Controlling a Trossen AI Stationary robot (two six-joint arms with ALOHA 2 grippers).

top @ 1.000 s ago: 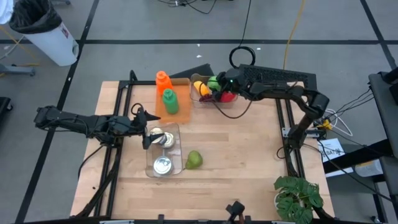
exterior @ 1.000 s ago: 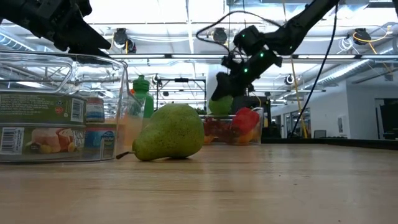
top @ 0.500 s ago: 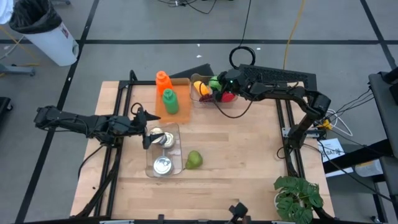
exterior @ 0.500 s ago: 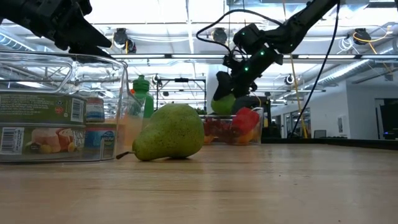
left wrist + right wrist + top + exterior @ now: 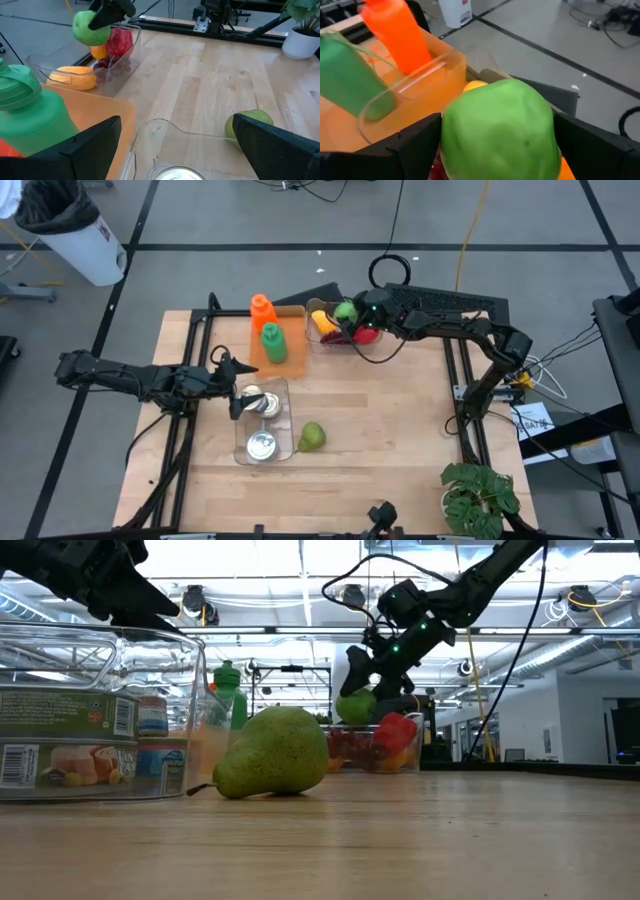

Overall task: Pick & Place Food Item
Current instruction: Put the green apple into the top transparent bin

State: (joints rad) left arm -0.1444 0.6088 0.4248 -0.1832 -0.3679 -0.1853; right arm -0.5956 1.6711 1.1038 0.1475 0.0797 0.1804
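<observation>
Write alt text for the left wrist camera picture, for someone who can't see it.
The right claw holds a green apple above a clear fruit bin holding a red pepper, grapes and an orange piece. Nearer, a green bottle stands in an orange bin beside a clear container's rim; a green pear lies on the wooden table.

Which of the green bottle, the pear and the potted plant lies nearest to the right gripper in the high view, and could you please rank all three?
From the right gripper, holding a green fruit over the fruit bin:
1. Green bottle, in the orange bin toward the left arm's side.
2. Pear, mid-table beside the clear can bin.
3. Potted plant, at the table's near corner on the right arm's side.
</observation>
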